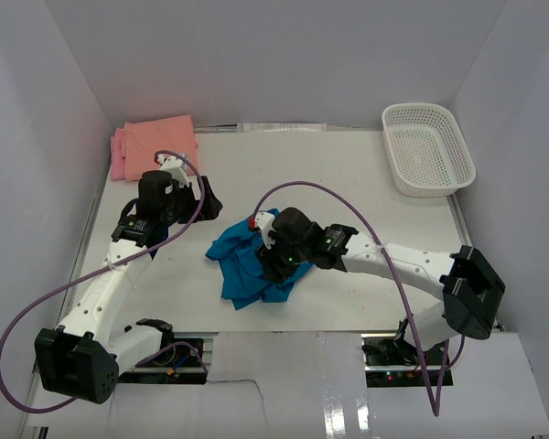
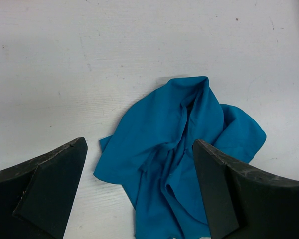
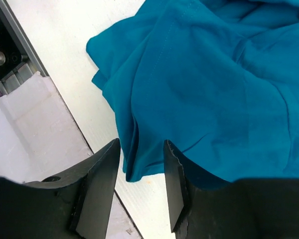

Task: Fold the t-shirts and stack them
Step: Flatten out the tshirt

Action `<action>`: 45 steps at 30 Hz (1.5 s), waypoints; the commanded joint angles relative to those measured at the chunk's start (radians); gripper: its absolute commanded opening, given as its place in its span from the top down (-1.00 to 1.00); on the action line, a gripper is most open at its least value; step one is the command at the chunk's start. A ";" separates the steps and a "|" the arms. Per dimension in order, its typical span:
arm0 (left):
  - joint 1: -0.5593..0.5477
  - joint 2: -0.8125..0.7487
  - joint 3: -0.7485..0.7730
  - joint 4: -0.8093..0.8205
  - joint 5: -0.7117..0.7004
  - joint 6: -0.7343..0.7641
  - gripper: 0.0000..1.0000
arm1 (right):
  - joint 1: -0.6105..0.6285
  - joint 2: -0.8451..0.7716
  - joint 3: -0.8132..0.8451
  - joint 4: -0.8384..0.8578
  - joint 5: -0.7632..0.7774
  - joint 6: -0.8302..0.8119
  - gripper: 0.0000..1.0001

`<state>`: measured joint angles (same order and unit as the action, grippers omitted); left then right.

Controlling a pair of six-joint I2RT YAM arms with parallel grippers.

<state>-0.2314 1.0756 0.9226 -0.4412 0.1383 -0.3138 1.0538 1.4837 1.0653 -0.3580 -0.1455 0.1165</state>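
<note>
A crumpled teal-blue t-shirt [image 1: 242, 261] [image 2: 179, 139] [image 3: 214, 84] lies in a heap at the table's middle. My right gripper [image 1: 273, 262] [image 3: 142, 144] is low over the shirt's near edge, partly open. A fold of the hem lies below its fingers [image 3: 102, 184], which do not pinch it. My left gripper [image 1: 209, 199] [image 2: 139, 143] hovers left of the heap and points at it, wide open and empty. A folded salmon-orange t-shirt [image 1: 162, 137] lies on a folded pink t-shirt [image 1: 119, 157] at the back left corner.
A white mesh basket [image 1: 427, 146] stands at the back right corner. White walls close in the table on three sides. The table's near edge and metal rail [image 3: 20, 55] run just beside the right gripper.
</note>
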 commanded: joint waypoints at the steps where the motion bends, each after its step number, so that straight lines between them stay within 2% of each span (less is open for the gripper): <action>1: 0.000 -0.013 -0.002 0.004 0.009 0.010 -0.96 | -0.002 -0.045 -0.007 0.022 -0.029 0.003 0.07; 4: 0.000 -0.013 0.001 0.006 0.007 0.010 -0.96 | -0.002 -0.051 -0.016 0.022 -0.031 0.005 0.19; 5: -0.002 -0.013 -0.001 0.004 0.007 0.010 -0.96 | -0.002 -0.053 -0.021 0.024 -0.025 0.003 0.41; 8: 0.000 -0.013 -0.001 0.004 0.006 0.010 -0.96 | -0.002 -0.049 -0.024 0.024 -0.016 0.003 0.70; 10: 0.000 -0.013 -0.002 0.006 0.006 0.010 -0.96 | 0.000 -0.039 -0.019 0.021 -0.016 0.003 0.67; 11: -0.002 -0.009 -0.001 0.004 0.006 0.010 -0.96 | -0.002 -0.033 -0.018 0.018 -0.025 0.002 0.43; 13: -0.002 -0.009 -0.002 0.004 0.006 0.010 -0.96 | -0.002 -0.031 -0.013 0.014 -0.038 -0.001 0.21; 18: -0.002 -0.011 -0.002 0.006 0.006 0.007 -0.96 | -0.002 -0.026 -0.019 0.017 -0.051 -0.005 0.17; 25: 0.000 -0.009 -0.002 0.004 0.004 0.009 -0.96 | -0.002 0.003 -0.025 0.017 -0.040 -0.006 0.24; 28: 0.000 -0.011 -0.002 0.004 0.003 0.009 -0.96 | -0.002 0.018 -0.024 0.019 -0.032 -0.006 0.42; 30: 0.000 -0.011 -0.002 0.002 0.003 0.009 -0.96 | -0.002 0.026 -0.022 0.016 -0.028 -0.006 0.43; 33: 0.000 -0.013 -0.002 0.004 0.003 0.010 -0.96 | -0.002 0.032 -0.016 0.011 -0.014 -0.006 0.68; 34: -0.002 -0.011 -0.002 0.004 0.001 0.010 -0.96 | -0.003 0.032 -0.011 0.011 0.010 -0.008 0.83; 38: 0.000 -0.009 -0.001 0.004 0.003 0.010 -0.96 | -0.040 0.001 0.039 0.007 0.034 -0.018 0.85; 42: 0.000 -0.005 -0.001 0.002 0.004 0.013 -0.96 | -0.084 -0.019 0.210 -0.099 0.040 -0.057 0.74; 45: 0.000 0.003 0.001 0.002 0.010 0.016 -0.96 | -0.107 -0.023 0.306 -0.148 0.073 -0.083 0.84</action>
<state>-0.2314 1.0763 0.9226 -0.4412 0.1383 -0.3111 0.9623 1.5112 1.2484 -0.4675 -0.1081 0.0750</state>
